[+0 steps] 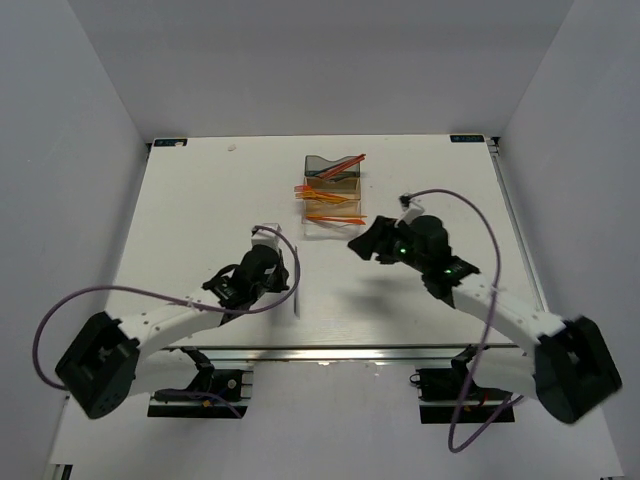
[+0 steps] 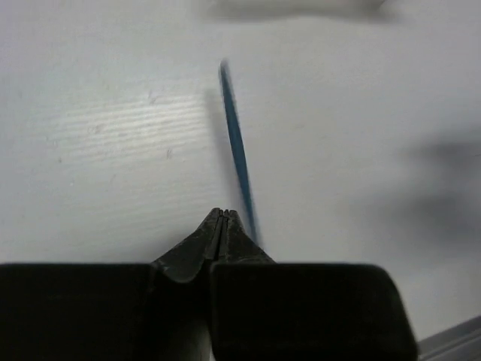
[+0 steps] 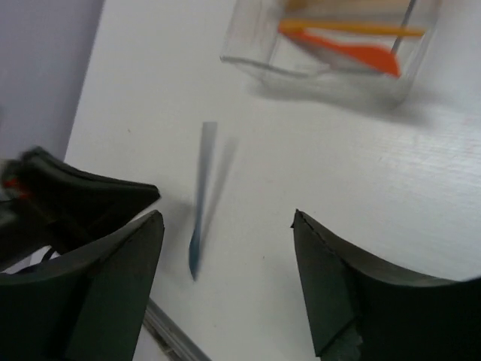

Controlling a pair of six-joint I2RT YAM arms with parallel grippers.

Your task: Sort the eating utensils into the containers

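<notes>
The containers (image 1: 331, 190) are three joined bins at the table's middle back: grey, amber, clear. Several orange and red utensils (image 1: 330, 188) lie in and across them. A dark blue utensil (image 2: 235, 143) lies on the table just right of my left gripper (image 2: 225, 212). That gripper is shut and empty, and the utensil is not between its fingers. The utensil also shows in the right wrist view (image 3: 199, 195) and the top view (image 1: 297, 295). My right gripper (image 3: 225, 214) is open and empty above the table, right of the blue utensil and in front of the clear bin (image 3: 331, 45).
The left gripper (image 1: 268, 248) and right gripper (image 1: 362, 245) face each other in front of the bins. The table's front edge (image 3: 169, 335) runs close in front of the blue utensil. Purple cables loop beside both arms.
</notes>
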